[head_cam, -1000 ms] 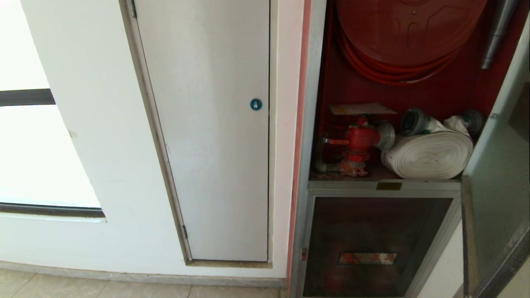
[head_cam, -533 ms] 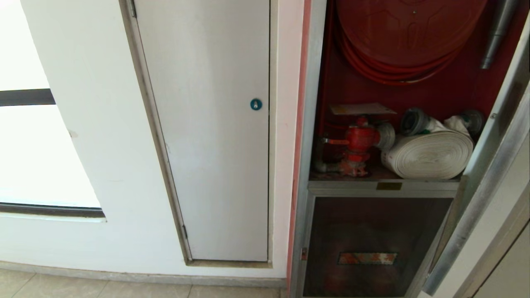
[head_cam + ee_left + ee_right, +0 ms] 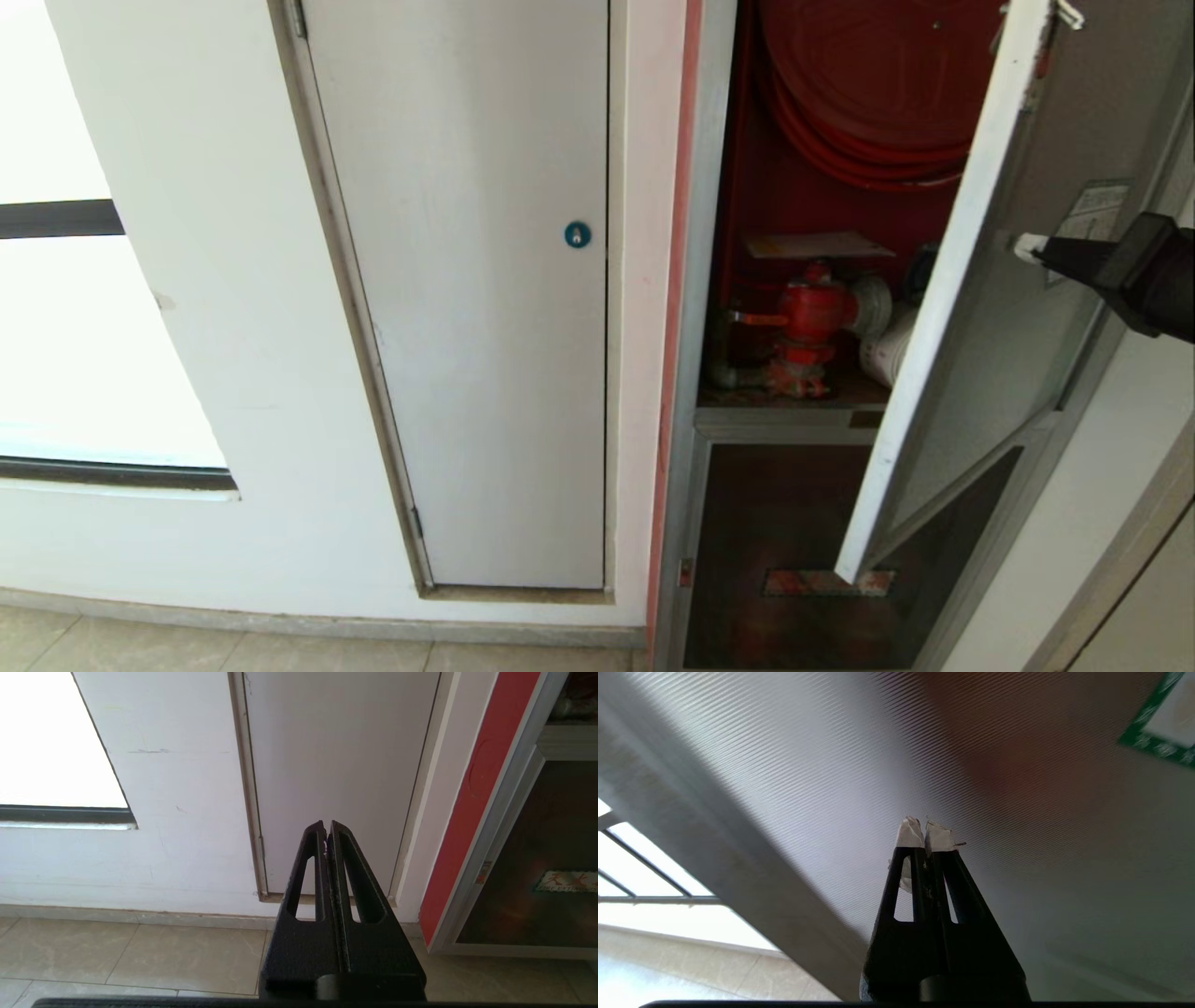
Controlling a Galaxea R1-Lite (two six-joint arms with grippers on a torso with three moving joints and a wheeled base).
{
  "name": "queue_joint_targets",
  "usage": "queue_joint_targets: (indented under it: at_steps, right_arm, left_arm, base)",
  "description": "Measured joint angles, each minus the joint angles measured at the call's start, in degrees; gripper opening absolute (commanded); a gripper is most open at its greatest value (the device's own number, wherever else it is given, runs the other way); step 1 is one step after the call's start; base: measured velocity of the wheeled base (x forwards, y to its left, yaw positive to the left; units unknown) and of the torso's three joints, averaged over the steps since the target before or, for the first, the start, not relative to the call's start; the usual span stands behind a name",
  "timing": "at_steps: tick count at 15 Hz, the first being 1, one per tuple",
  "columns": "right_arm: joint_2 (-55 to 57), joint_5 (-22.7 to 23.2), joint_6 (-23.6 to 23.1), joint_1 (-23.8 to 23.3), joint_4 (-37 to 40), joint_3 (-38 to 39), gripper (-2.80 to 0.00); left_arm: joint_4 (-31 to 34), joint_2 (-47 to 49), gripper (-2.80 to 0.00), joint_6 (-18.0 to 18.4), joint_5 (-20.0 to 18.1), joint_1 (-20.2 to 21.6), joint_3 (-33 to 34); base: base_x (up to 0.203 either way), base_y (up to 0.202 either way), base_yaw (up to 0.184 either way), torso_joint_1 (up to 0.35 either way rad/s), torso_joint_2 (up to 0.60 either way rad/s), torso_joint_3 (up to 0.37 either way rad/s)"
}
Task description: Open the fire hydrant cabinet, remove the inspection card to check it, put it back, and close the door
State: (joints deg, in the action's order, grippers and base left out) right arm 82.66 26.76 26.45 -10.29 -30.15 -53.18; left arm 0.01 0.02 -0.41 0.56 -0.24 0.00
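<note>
The closing step is in hand. The right gripper (image 3: 1027, 248), pinched together and holding nothing, presses its taped tip against the door (image 3: 990, 308), which hangs half shut across the fire hydrant cabinet (image 3: 707, 280). Next comes a steady push until the door meets its frame; nothing seems to block it. Behind the door, the inspection card (image 3: 817, 245) lies above the red valve (image 3: 810, 315). The left gripper (image 3: 327, 833), also pinched together, idles low beside the cabinet, facing the white panel door (image 3: 467, 280).
</note>
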Motion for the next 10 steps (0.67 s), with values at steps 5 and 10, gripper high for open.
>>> queue_joint_targets:
  at_steps: [5, 10]
  right_arm:
    - [15.56, -0.20, -0.01, 1.53, -0.06, -14.26, -2.80]
    - [27.84, -0.55, -0.05, 1.67, -0.04, -25.37, -2.80]
  left_arm:
    - [-0.01, 0.00, -2.80, -0.02, 0.03, -0.02, 0.00]
    - [0.00, 0.00, -2.80, 0.00, 0.04, -0.02, 0.00]
  base:
    - [0.000, 0.000, 0.000, 0.000, 0.00, 0.000]
    - [0.000, 0.000, 0.000, 0.000, 0.00, 0.000]
